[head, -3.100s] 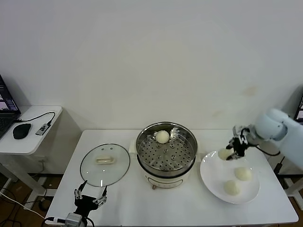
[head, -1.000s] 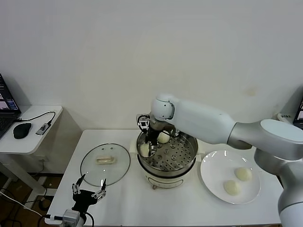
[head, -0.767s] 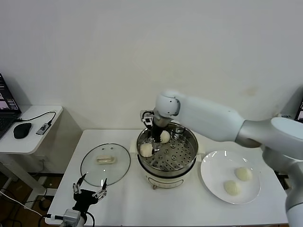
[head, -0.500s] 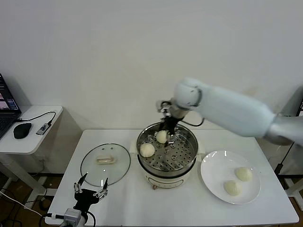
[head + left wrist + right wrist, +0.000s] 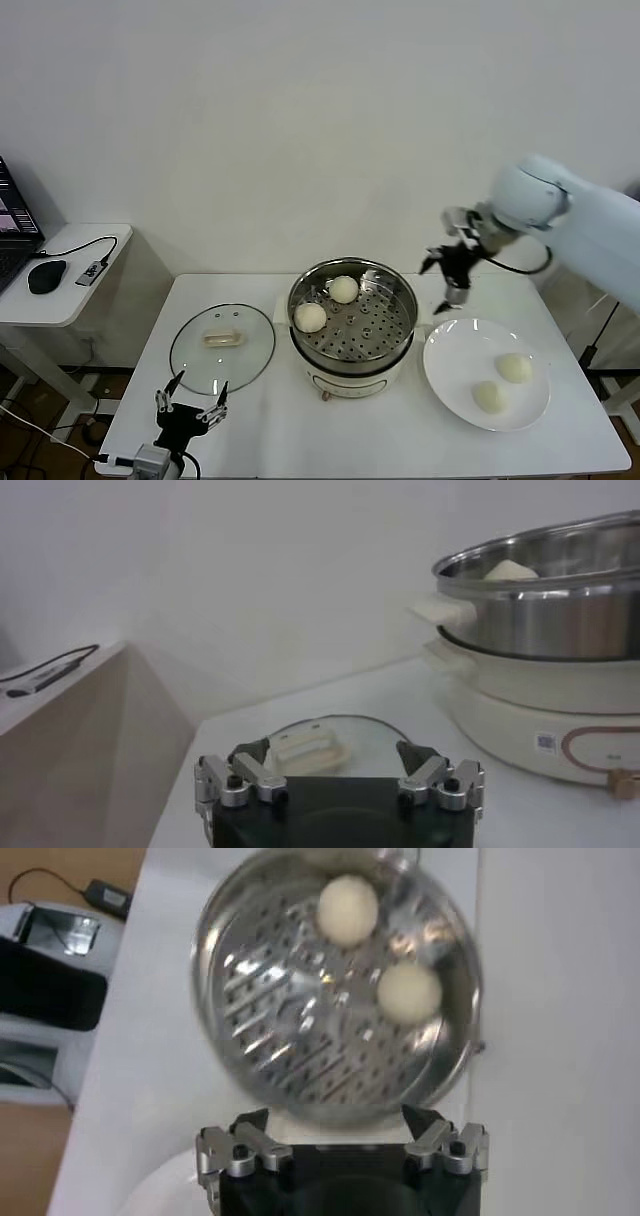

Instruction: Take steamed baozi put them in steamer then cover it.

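2 steamed baozi (image 5: 327,303) in steamer (image 5: 352,323), 2 more on white plate (image 5: 447,377). Right gripper (image 5: 446,282) released, empty, hovering between steamer and plate. Cover (image 5: 221,347) flat on table (image 5: 300,430), left of steamer. Left gripper (image 5: 187,408) parked at table's near edge, fingers spread, empty.

Two steamed baozi (image 5: 343,289) (image 5: 310,317) on the perforated tray of the steamer (image 5: 352,322) at frame centre, two more (image 5: 514,367) (image 5: 490,397) on the white plate (image 5: 452,365) at lower right. Cover (image 5: 221,346) flat on the white table (image 5: 400,430) left of the steamer. Right gripper (image 5: 447,277) in the air, fingers spread, above the gap between steamer and plate, empty; left gripper (image 5: 187,412) low at the bottom left edge, fingers apart, just below the cover.
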